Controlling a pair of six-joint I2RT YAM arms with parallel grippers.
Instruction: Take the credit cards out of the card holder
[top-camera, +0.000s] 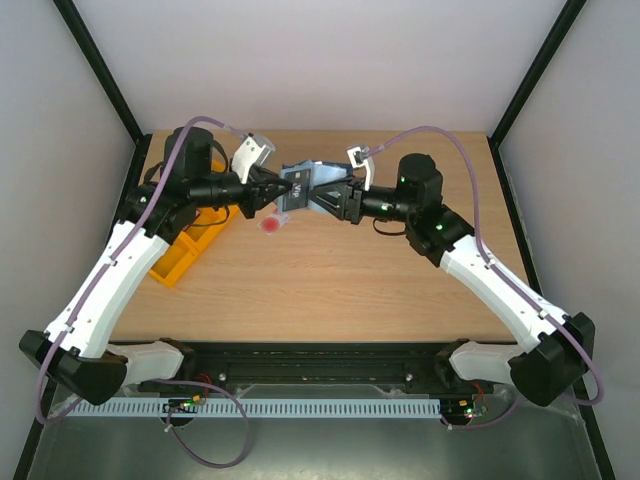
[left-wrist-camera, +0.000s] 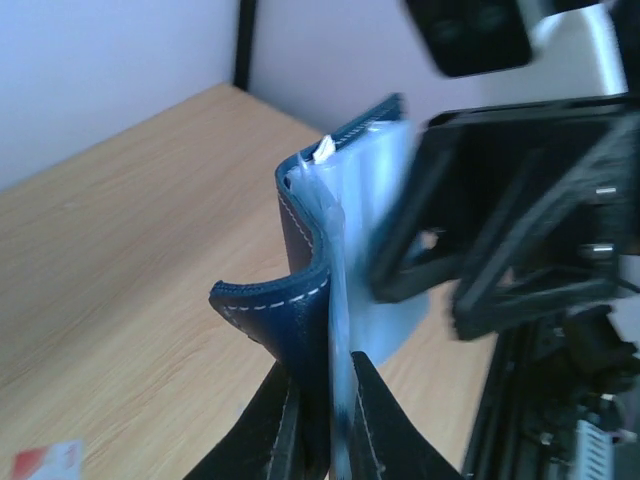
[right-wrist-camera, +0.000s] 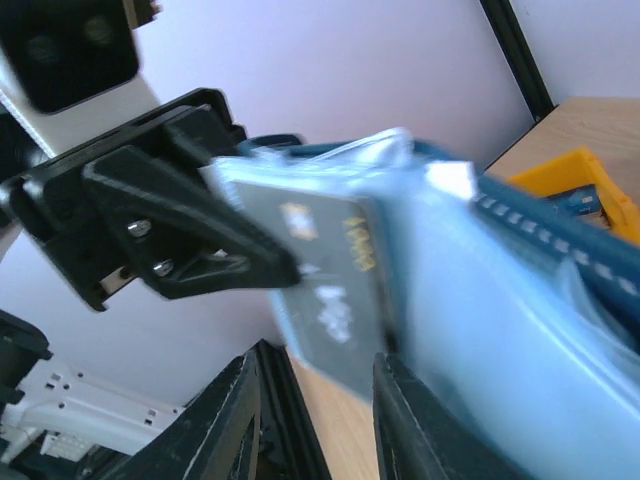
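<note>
Above the far half of the desk (top-camera: 330, 290), a card holder (top-camera: 305, 180) is being held up in the air.
Nearest, by the left edge, an orange tray (top-camera: 170, 265) is sitting on the desk. Just beyond it the white card (top-camera: 272, 226) with its red mark is lying flat, outside the holder. Farther back, the left gripper (left-wrist-camera: 322, 375) is clamping tight on the lower edge of the navy cover, holding the holder upright. The right gripper (right-wrist-camera: 315, 365) is facing it with fingers spread. The grey VIP card (right-wrist-camera: 330, 270) is showing against the pale blue inside, its lower corner lying between those fingers. Whether it is free of its pocket is unclear.
</note>
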